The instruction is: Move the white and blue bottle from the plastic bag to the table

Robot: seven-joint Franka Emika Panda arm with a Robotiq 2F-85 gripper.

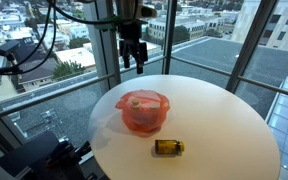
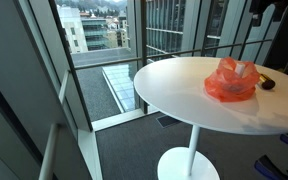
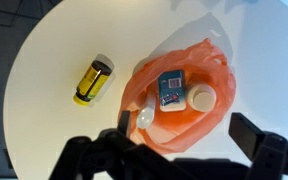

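Tall windows (image 1: 199, 30) wall the room and look out over a city, and grey carpet (image 2: 124, 150) covers the floor. A round white table (image 1: 224, 120) on a single pedestal stands close to the glass. The gripper (image 1: 134, 64) hangs above the window-side edge of the table, well clear of the top and holding nothing. In the wrist view its fingers (image 3: 256, 135) are spread wide at the bottom of the picture.

An orange plastic bag (image 1: 142, 112) lies open near the middle of the table, a little toward the window-side edge. The white and blue bottle (image 3: 171, 90) rests inside it on its side, blue label up, with separate white objects showing to either side of the label. Its long axis seems to run roughly across the line between the two fingers' gap, but the crumpled plastic makes that hard to judge.

From the fingers the bottle lies below and a little further in from the window-side edge, so the coming move is probably a short reach inward and a descent into the bag's mouth.

A small yellow bottle (image 1: 168, 147) with a yellow cap lies on its side near the opposite edge, beside the bag but apart from it.
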